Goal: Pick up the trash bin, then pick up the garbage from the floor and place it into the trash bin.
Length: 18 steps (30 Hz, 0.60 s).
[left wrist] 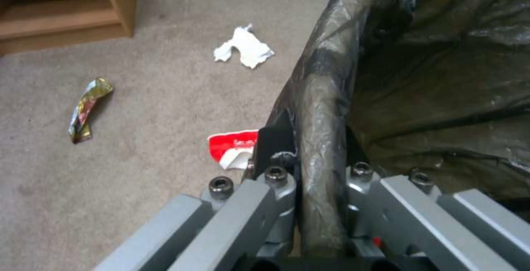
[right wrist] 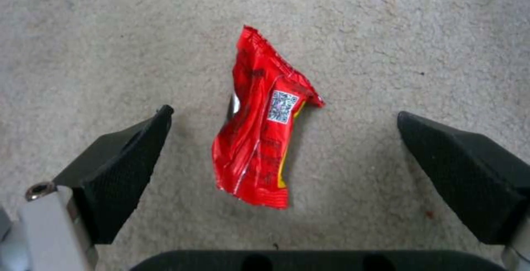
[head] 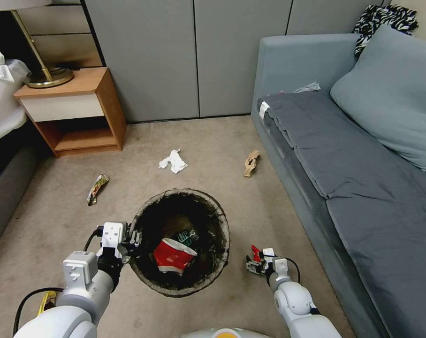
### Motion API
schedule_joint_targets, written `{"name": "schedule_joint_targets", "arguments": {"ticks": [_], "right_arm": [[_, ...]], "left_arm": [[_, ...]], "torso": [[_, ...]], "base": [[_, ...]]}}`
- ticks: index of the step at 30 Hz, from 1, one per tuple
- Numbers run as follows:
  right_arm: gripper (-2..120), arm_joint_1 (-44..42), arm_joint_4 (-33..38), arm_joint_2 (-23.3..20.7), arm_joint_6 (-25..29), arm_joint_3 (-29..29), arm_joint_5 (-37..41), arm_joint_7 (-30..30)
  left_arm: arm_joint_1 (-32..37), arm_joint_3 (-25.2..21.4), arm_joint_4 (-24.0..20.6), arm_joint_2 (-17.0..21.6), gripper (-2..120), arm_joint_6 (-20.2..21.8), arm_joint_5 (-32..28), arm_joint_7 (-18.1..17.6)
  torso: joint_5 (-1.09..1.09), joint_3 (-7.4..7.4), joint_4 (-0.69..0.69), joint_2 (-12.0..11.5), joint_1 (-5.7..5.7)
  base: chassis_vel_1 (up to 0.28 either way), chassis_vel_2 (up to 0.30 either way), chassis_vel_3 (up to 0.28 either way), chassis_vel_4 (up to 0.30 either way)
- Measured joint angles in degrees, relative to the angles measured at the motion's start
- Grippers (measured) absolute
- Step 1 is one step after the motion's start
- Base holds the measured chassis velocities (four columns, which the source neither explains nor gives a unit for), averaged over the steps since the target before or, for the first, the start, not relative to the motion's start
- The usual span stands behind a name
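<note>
Gripping the trash bin rim, the left gripper is clamped tight. Right gripper, jaws wide, hovers over a red wrapper on carpet.

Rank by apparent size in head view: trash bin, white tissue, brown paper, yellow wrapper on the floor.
1. trash bin
2. white tissue
3. brown paper and yellow wrapper: look alike, not ranked.

- On the red wrapper lying on the carpet between my right fingers, I saw a square QR code on a white patch; the small print around it was too blurred to read.
- The red-and-white scrap beside my left side carried white lettering I could not make out.
- I found no other readable text.
</note>
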Motion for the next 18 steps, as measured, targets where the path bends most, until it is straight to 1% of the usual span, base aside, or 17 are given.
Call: {"name": "schedule_joint_targets", "arguments": {"ticks": [2, 4, 5, 6, 8, 10, 11, 12, 14, 15, 16, 17, 18], "right_arm": [[97, 0.09, -0.20, 0.01, 0.09, 0.00, -0.04, 0.00], [90, 0.34, -0.77, 0.11, 0.43, 0.04, -0.24, 0.09], [90, 0.34, -0.77, 0.11, 0.43, 0.04, -0.24, 0.09], [84, 0.44, -0.99, 0.18, 0.55, 0.13, -0.34, 0.17], [82, 0.44, -1.01, 0.19, 0.56, 0.15, -0.35, 0.18], [71, 0.44, -1.03, 0.21, 0.59, 0.21, -0.37, 0.23], [64, 0.46, -1.03, 0.26, 0.59, 0.24, -0.38, 0.24], [64, 0.46, -1.03, 0.26, 0.59, 0.24, -0.38, 0.24], [55, 0.50, -1.05, 0.27, 0.59, 0.29, -0.37, 0.25], [55, 0.50, -1.05, 0.27, 0.59, 0.29, -0.37, 0.25], [49, 0.50, -1.03, 0.29, 0.60, 0.29, -0.36, 0.25], [45, 0.48, -0.99, 0.28, 0.60, 0.30, -0.35, 0.25], [39, 0.43, -0.97, 0.27, 0.60, 0.32, -0.34, 0.28]], "left_arm": [[0.00, 0.00, 0.00, -0.02, 1, 0.00, 0.01, 0.00], [0.03, 0.00, 0.00, -0.04, 1, 0.00, 0.02, 0.00], [0.03, 0.00, 0.00, -0.04, 1, 0.00, 0.02, 0.00], [0.05, 0.01, 0.00, -0.05, 1, 0.00, 0.02, 0.00], [0.04, 0.01, 0.00, -0.05, 1, 0.00, 0.02, 0.00], [-0.02, 0.02, 0.00, -0.05, 1, -0.01, 0.03, 0.00], [-0.10, 0.03, 0.00, -0.05, 1, -0.01, 0.03, 0.00], [-0.10, 0.03, 0.00, -0.05, 1, -0.01, 0.03, 0.00], [-0.17, 0.08, 0.00, -0.05, 1, 0.00, 0.03, 0.00], [-0.17, 0.08, 0.00, -0.05, 1, 0.00, 0.03, 0.00], [-0.20, 0.10, 0.00, -0.05, 1, -0.01, 0.04, 0.00], [-0.21, 0.10, 0.00, -0.05, 1, -0.01, 0.04, 0.00], [-0.25, 0.09, 0.00, -0.05, 1, -0.01, 0.05, 0.00]], "torso": [[0.00, 0.00, 0.00, 0.00, 0.00], [-0.02, 0.00, -0.01, 0.00, 0.00], [-0.02, 0.00, -0.01, 0.00, 0.00], [-0.04, -0.01, -0.02, 0.00, 0.00], [-0.05, -0.01, -0.03, 0.00, 0.00], [-0.06, -0.01, -0.04, 0.01, 0.00], [-0.03, -0.01, -0.03, 0.01, 0.00], [-0.03, -0.01, -0.03, 0.01, 0.00], [-0.04, -0.01, -0.02, 0.01, -0.01], [-0.04, -0.01, -0.02, 0.01, -0.01], [-0.01, -0.01, 0.00, 0.01, 0.00], [-0.02, -0.01, 0.00, 0.01, -0.01], [-0.02, -0.01, -0.01, 0.00, 0.00]], "base": [[0.000, 0.000, 0.000, 0.000], [0.000, 0.000, 0.000, 0.000], [0.000, 0.000, 0.000, 0.000], [0.000, 0.000, 0.000, 0.000], [0.000, 0.000, 0.000, 0.000], [0.000, 0.000, 0.000, 0.000], [0.000, 0.000, 0.000, 0.000], [0.000, 0.000, 0.000, 0.000], [0.000, 0.000, 0.000, 0.000], [0.000, 0.000, 0.000, 0.000], [0.000, 0.000, 0.000, 0.000], [0.000, 0.000, 0.000, 0.000], [0.000, 0.000, 0.000, 0.000]]}}
